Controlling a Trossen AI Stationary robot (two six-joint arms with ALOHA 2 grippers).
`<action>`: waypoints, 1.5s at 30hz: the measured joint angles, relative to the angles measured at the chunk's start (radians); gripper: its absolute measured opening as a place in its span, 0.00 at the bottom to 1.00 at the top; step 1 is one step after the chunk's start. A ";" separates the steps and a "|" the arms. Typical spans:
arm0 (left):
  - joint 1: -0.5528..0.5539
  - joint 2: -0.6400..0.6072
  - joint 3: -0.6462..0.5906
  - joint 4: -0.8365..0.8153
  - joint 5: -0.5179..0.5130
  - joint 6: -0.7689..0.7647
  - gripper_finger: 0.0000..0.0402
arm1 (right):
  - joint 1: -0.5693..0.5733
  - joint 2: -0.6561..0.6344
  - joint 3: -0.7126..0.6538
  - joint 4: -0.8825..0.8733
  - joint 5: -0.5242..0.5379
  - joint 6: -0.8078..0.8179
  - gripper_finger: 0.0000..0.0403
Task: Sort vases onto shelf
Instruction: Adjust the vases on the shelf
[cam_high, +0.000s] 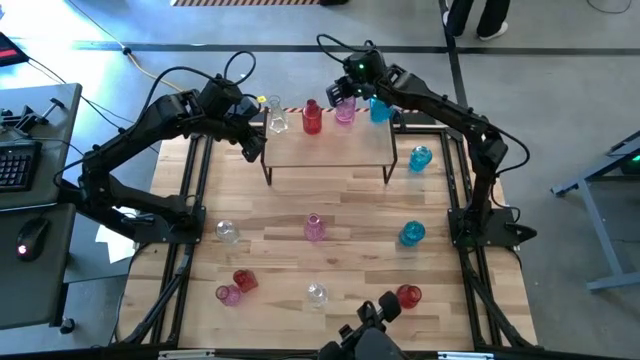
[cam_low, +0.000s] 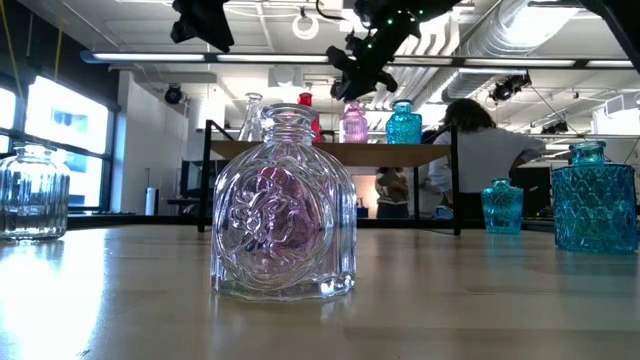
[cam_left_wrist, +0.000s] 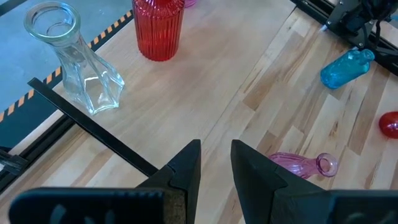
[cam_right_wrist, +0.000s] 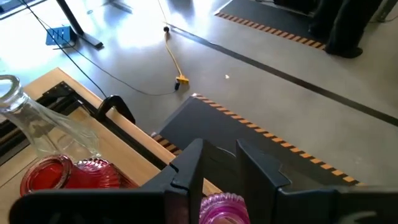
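Observation:
The light-wood shelf (cam_high: 330, 150) stands at the table's far side on thin black legs. Along its far edge stand a clear vase (cam_high: 277, 122), a red vase (cam_high: 312, 118), a pink vase (cam_high: 345, 112) and a blue vase (cam_high: 380, 108), each on its base. My right gripper (cam_right_wrist: 216, 155) is open with a narrow gap. It hovers just over the pink vase's mouth (cam_right_wrist: 221, 208), apart from it in the low view (cam_low: 352, 85). My left gripper (cam_left_wrist: 215, 158) is open and empty above the shelf's left end (cam_high: 250, 132), near the clear vase (cam_left_wrist: 74, 62) and the red vase (cam_left_wrist: 158, 28).
More vases are spread over the slatted table: blue ones (cam_high: 419, 157) (cam_high: 412, 233), a pink (cam_high: 314, 228), a clear (cam_high: 227, 231), and near the front a red (cam_high: 244, 280), pink (cam_high: 229, 294), clear (cam_high: 317, 293) and red (cam_high: 408, 296). A person (cam_low: 480, 160) sits beyond the table.

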 joint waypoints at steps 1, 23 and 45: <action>-0.001 0.000 0.000 0.000 0.000 0.000 0.20 | 0.000 0.000 0.000 -0.007 0.000 0.002 0.20; -0.001 0.000 0.000 0.000 0.000 0.000 0.20 | 0.030 -0.001 0.001 -0.094 -0.007 0.036 0.20; -0.001 0.000 0.000 0.000 0.000 0.000 0.20 | 0.060 0.002 0.077 -0.243 0.011 0.059 0.20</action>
